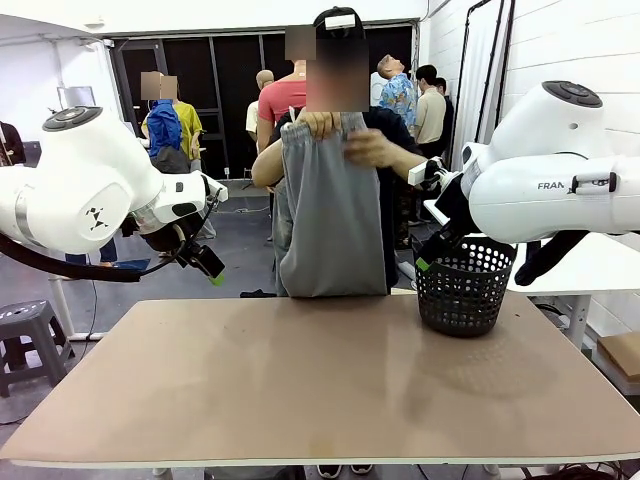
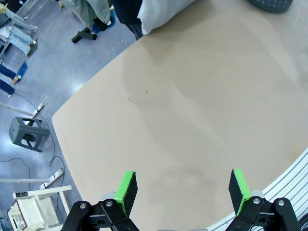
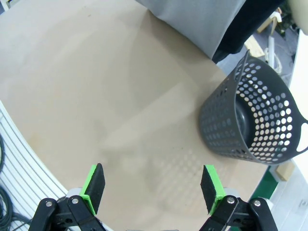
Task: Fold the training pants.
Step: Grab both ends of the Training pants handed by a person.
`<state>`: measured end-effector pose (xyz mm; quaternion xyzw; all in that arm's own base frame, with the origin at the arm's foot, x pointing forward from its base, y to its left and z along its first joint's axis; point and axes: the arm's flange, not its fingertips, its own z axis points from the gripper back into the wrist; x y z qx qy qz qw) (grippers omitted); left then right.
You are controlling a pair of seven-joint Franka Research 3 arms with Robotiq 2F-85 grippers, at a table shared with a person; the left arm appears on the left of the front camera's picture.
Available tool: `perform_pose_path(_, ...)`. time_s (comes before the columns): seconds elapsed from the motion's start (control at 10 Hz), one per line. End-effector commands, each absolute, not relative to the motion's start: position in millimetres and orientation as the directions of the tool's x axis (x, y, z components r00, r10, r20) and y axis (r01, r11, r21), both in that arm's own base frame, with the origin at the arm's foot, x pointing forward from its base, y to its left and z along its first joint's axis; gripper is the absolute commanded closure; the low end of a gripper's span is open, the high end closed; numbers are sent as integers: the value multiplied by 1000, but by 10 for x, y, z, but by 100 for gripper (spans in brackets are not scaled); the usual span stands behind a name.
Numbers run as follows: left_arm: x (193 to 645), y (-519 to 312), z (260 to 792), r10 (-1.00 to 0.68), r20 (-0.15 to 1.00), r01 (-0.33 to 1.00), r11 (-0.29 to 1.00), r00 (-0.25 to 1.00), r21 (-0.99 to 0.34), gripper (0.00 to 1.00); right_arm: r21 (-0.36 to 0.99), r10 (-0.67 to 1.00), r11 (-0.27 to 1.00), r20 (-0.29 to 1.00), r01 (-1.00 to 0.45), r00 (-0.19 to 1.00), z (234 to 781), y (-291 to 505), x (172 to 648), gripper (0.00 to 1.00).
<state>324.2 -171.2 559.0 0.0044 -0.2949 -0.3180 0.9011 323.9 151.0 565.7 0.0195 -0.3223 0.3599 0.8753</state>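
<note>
Grey training pants [image 1: 330, 210] hung beyond table [image 1: 300, 380] edge, basket [image 1: 463, 295] far right, left fingers [image 2: 126, 188] and right fingers [image 3: 94, 185] released

Front camera looks across the table [image 1: 300, 380]; both wrist cameras look down.

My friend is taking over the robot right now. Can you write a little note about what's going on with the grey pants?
Left gripper: open, holding nothing, above the table.
Right gripper: open, holding nothing, near the black basket.
Training pants: hanging at the far side, held up by the waistband in the person's hands.
Done: no fold yet.
Left: get the pants onto the table, then fold them.
</note>
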Motion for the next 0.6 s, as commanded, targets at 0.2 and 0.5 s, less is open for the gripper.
perform_pose_path(0.2, 3265, -1710, 5597, -575, 528, 571, 798, 625, 193, 0, -197, 618, 740, 578, -643, 534, 5653, 1509, 3239, 0)
perform_pose_path(0.5, 3265, -1710, 5597, -575, 528, 571, 798, 625, 193, 0, -197, 618, 740, 578, -643, 534, 5653, 1509, 3239, 0)
